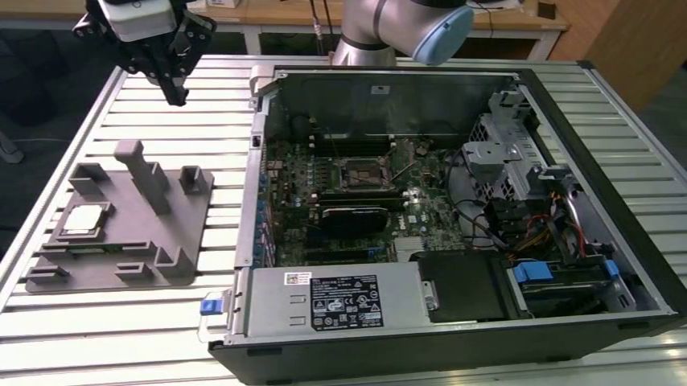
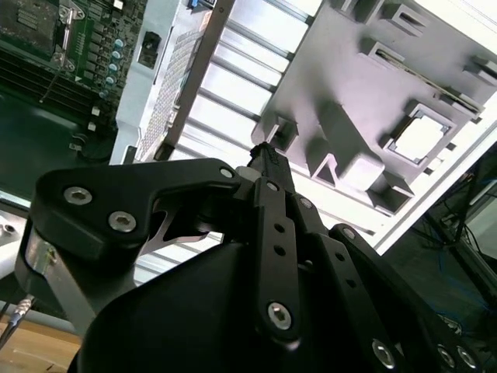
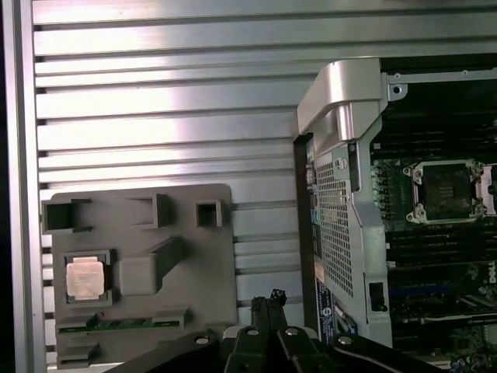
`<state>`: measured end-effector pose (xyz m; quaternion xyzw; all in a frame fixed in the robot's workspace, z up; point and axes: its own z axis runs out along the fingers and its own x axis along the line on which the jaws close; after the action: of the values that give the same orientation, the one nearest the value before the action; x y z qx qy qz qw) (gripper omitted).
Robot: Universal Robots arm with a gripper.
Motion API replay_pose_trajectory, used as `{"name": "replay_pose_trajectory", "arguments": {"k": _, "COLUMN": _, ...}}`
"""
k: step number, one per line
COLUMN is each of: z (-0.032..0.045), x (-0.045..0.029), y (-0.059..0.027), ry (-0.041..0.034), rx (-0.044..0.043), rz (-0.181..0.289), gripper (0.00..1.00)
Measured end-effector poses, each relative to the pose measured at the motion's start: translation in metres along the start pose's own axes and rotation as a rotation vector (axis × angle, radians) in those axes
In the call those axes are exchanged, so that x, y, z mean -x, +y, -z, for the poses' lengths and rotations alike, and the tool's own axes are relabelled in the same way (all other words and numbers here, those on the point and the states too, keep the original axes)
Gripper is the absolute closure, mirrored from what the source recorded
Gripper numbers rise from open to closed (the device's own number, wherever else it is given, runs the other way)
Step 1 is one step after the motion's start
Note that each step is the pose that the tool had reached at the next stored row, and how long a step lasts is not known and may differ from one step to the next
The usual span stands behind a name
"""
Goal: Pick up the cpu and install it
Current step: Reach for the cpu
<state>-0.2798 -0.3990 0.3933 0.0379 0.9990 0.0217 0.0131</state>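
The fingers (image 3: 258, 336) are pinched together with nothing between them, so the gripper (image 1: 175, 98) is closed and empty. It hangs tips-down above the slatted metal table (image 1: 140, 322), off the far corner of the grey fixture (image 1: 129, 241), near the open computer case (image 1: 429, 354), and it isn't touching anything.

The cpu (image 1: 84, 219) sits in a square pocket of the fixture, on the side away from the case, shiny lid up. In the first wrist view it's a pale square (image 3: 84, 277) with the pocket walls hugging it on all sides. That's probably the point of the pocket: it keeps the chip flat and squared up in a known spot, so the fingers can come straight down on it. The gripper is well apart from it, with the fixture's upright posts between.

The case lies on its side with the panel off, so the motherboard faces up. The socket (image 1: 359, 170) in the middle of the board looks empty, a dark square in a metal frame (image 3: 449, 190). So the pick hasn't happened yet.
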Motion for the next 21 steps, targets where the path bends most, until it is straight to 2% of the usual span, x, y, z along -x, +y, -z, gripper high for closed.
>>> {"name": "replay_pose_trajectory", "arguments": {"k": 21, "z": 0.0005, "x": -0.0185, "y": -0.0015, "ry": 0.0001, "rx": 0.0000, "rz": 0.000, "gripper": 0.89}}
